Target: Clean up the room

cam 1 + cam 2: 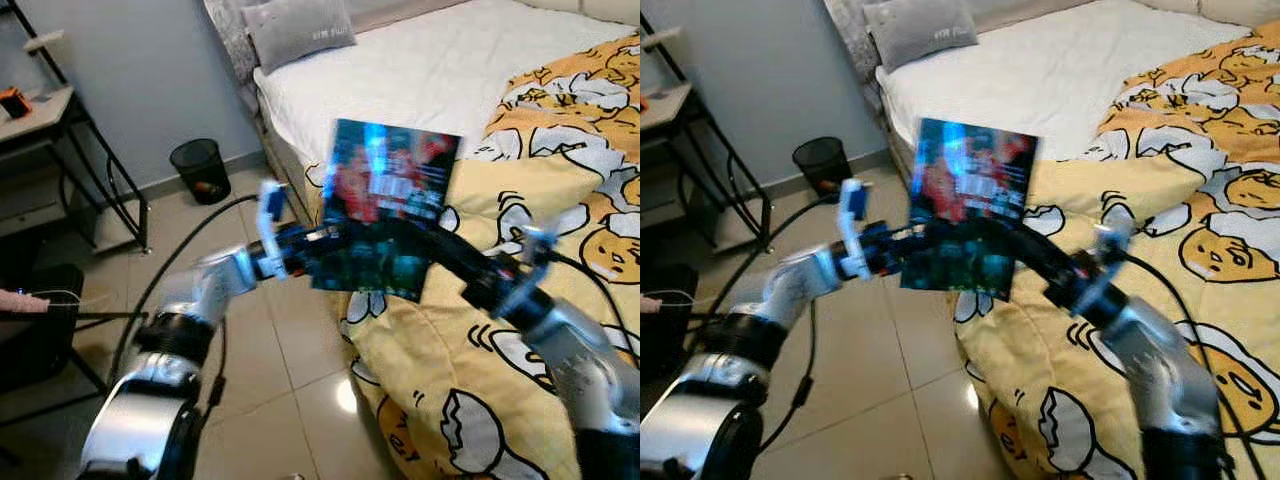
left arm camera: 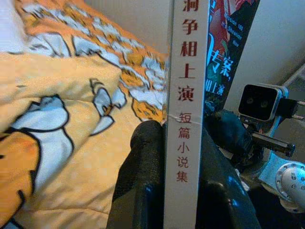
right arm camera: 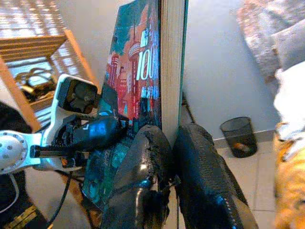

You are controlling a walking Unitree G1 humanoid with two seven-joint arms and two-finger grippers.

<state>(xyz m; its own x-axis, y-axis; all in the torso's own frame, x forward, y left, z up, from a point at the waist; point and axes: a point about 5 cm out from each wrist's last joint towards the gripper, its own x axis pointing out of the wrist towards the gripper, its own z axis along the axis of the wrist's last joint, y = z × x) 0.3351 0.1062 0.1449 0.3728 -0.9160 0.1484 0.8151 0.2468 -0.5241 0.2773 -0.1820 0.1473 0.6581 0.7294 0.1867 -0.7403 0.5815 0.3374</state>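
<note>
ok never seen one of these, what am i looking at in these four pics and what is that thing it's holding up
It is a humanoid house robot, seen through its own cameras. Two pictures come from a stereo camera on its head, looking down past its two silver arms. The other two come from small cameras on its wrists, looking along each gripper's black fingers.

Both arms hold one book upright in the air, over the edge of the bed. The left gripper is shut on the spine side, where Chinese lettering runs down a white strip. The right gripper is shut on the opposite edge, by the pages.

Around it: a bed with a yellow cartoon-print duvet, a grey pillow, a black mesh bin on the tiled floor, and a shelf unit by the wall.
</note>
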